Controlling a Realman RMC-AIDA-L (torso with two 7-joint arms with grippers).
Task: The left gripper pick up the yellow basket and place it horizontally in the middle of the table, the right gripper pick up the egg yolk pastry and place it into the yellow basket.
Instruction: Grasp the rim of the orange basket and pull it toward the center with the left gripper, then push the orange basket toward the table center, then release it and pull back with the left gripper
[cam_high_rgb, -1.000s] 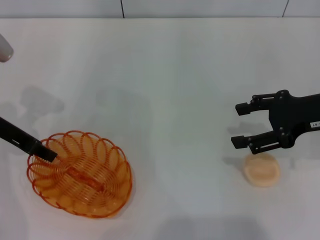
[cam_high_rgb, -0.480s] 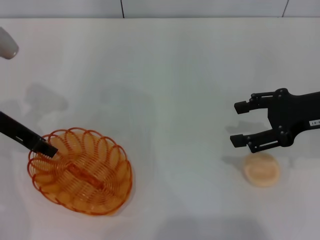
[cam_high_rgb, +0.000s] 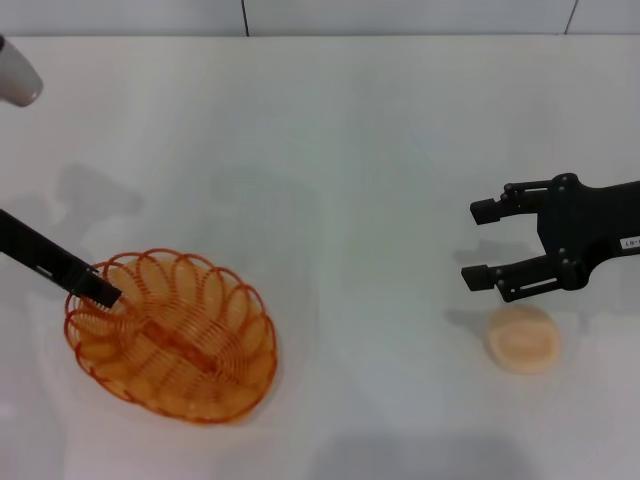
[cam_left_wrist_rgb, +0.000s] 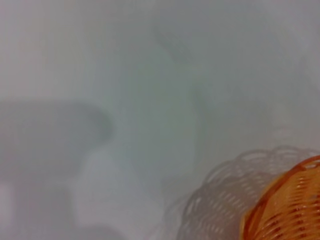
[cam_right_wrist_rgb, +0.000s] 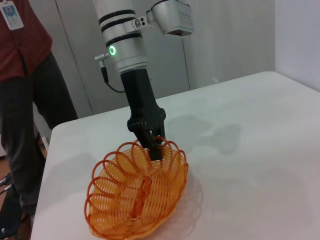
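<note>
On the table's (cam_high_rgb: 330, 150) left, the left claw (cam_high_rgb: 100, 292) clamps the yellow basket's (cam_high_rgb: 172, 335) rim; the right claw (cam_high_rgb: 482, 243) hovers wide beside the egg yolk pastry (cam_high_rgb: 522, 338).

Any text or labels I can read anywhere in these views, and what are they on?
White label on the right gripper's arm: too small to read.
Badge on the person standing by the table: blurred, unreadable.
No text on the basket, pastry or left gripper.

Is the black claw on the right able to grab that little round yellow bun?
Probably yes. The right gripper hangs open just beside the small round pale-yellow pastry, and nothing lies between them on the white table.
</note>
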